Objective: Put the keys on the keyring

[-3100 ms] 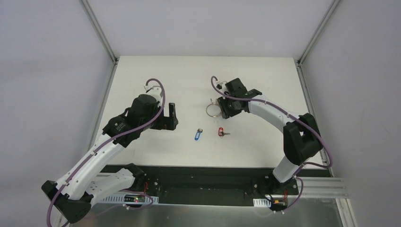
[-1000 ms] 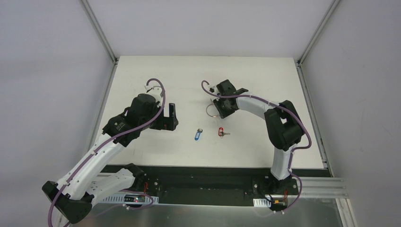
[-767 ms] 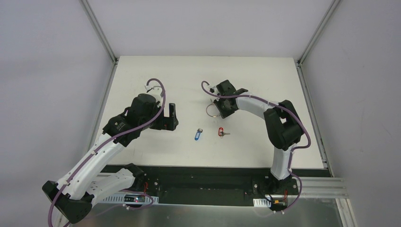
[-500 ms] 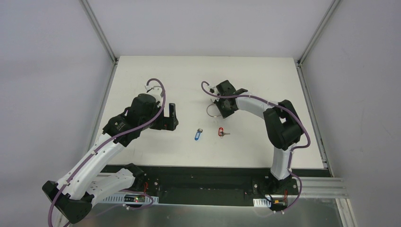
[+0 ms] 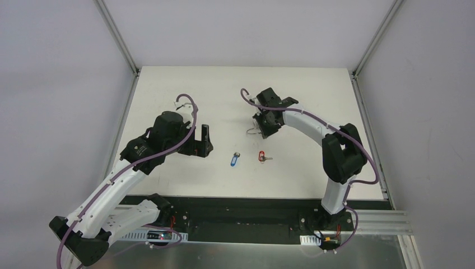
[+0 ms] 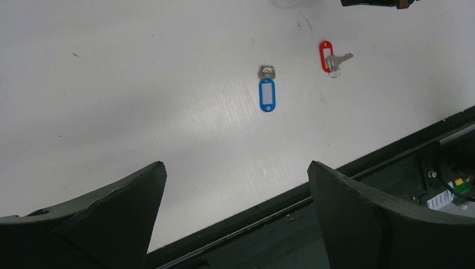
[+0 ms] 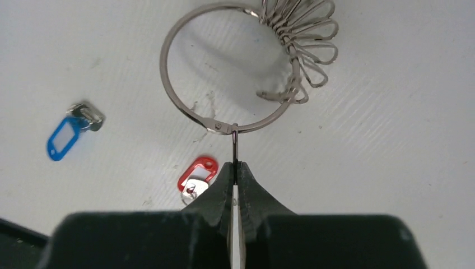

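White table (image 5: 168, 89), read from the left. Your left gripper (image 6: 235, 165) hangs over it, fingers (image 6: 112, 224) spread as wide as they go, nothing between them. (observer)

Noted. Keys? (checker)

Two, both flat on the table, to the right of your left gripper and well apart from it. First is the blue-headed key (image 6: 267, 92), with its plastic head toward the arm bases and its silver end toward the far edge. Near it on the right, not touching, is the red-headed key (image 6: 326, 56), silver blade pointing right. Neither is on the ring and neither is held. (observer)

And the ring? (checker)

The keyring (image 7: 221, 128) is just beyond the red-headed key, under your right gripper (image 7: 235, 168). That gripper is closed tight on a thin silver tab (image 7: 234, 143) sticking out from the ring's rim beside a small rivet, so you hold the keyring by that tab. The fan of thin silver loops (image 7: 305, 45) sits on the rim across from the grip. (observer)

On the table or off it? (checker)

The right wrist view shows the ring's shadow lying apart from the ring, inside the circle, so that part is off the surface. Whether the far rim touches the table, you cannot tell. From above, your gripper hides most of the ring. (observer)
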Robot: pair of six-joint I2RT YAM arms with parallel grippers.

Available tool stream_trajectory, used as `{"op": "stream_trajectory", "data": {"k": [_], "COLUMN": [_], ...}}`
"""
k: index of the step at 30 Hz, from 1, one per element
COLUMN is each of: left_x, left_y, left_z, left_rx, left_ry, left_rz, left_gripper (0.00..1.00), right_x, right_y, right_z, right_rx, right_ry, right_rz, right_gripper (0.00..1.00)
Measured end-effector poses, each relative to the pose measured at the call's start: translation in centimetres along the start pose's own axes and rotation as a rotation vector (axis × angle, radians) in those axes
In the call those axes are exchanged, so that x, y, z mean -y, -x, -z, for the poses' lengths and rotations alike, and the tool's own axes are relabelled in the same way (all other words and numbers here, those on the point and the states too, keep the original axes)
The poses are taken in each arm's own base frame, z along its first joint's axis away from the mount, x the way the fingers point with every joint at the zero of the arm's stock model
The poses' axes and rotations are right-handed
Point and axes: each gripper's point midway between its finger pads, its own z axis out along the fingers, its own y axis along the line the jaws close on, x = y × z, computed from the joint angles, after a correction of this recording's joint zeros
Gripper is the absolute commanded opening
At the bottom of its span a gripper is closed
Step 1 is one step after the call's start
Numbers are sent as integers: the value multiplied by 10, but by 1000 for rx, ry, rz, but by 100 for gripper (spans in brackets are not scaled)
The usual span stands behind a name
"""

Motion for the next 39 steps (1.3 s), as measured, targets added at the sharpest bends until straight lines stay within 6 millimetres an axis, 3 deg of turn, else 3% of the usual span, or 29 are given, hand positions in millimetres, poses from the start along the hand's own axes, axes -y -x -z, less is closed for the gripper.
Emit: {"op": "stream_trajectory", "data": {"k": [5,15,24,33,39], "left_x": [11,43,88,103,111], "left_y": [-2,-1,32,44,45], "left_z": [5,19,49,25,16], "left_rx": [-9,-12,134,272,347], "left_ry": [-73,-266,-515,-612,-653], "left_rz": [-27,-75,-123,-173,-263], "left_gripper": [100,100,100,100,94], "right_x": [-14,-44,-80,-115,-130], "right_y": [19,25,24,14,7], "right_z": [35,105,159,190,203], "right_rx": [9,-38,-69,-125,-166], "right_ry": [46,133,252,364,421], "right_rz": [-28,-70,-108,-151,-181], "right_gripper": [0,0,0,0,0]}}
